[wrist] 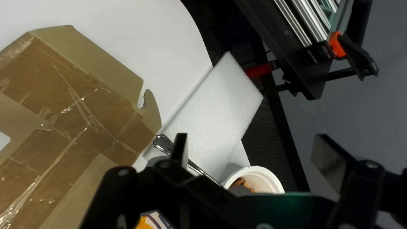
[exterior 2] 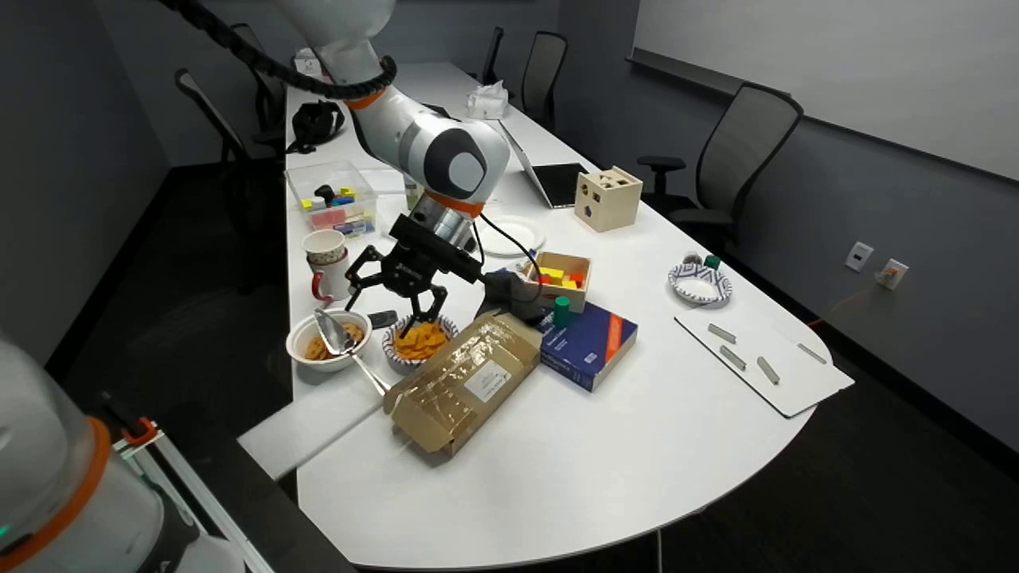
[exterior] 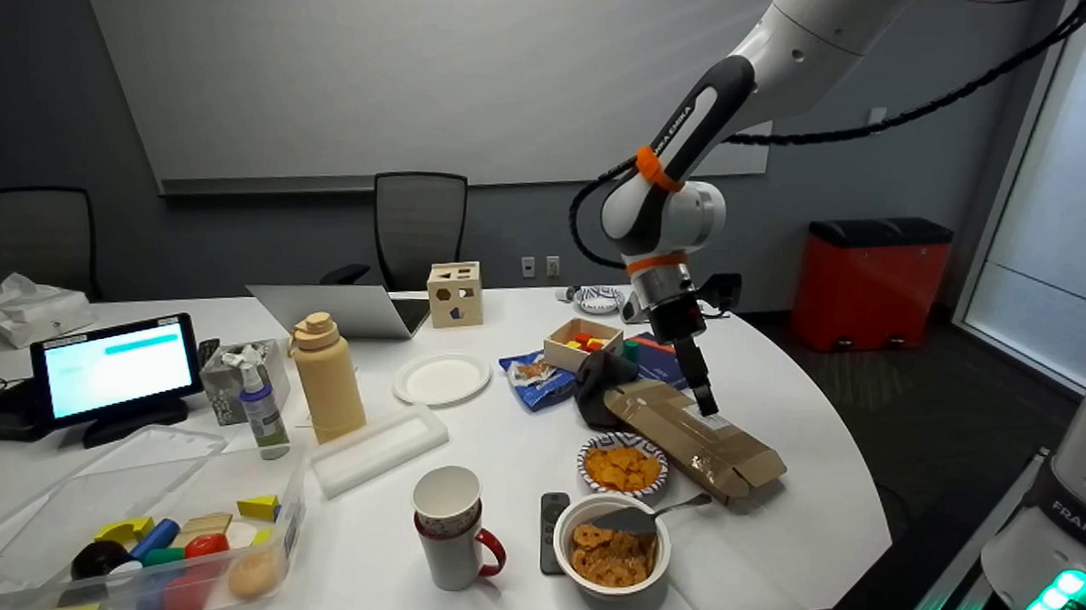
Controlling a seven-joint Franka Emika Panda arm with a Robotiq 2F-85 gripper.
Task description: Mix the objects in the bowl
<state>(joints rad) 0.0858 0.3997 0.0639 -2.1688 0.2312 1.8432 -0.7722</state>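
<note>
Bits (exterior: 612,561) lie orange-brown in the white bowl (exterior: 610,592).

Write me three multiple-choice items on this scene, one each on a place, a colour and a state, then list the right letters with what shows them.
1. Where is the metal spatula relative to the white bowl?
A. Underneath it
B. Partly over it, reaching past the rim
C. Wholly apart from it

2. What colour is the mug handle?
A. Red
B. Green
C. Yellow

3. How does the tool stand?
A. Shut on the mug handle
B. Shut and empty
C. Open and empty

1 B: in both exterior views one end lies over the bowl while the other juts beyond the rim.
2 A: the loop shows red in both exterior views.
3 C: the wrist view shows a wide gap with nothing clasped in it.
</note>
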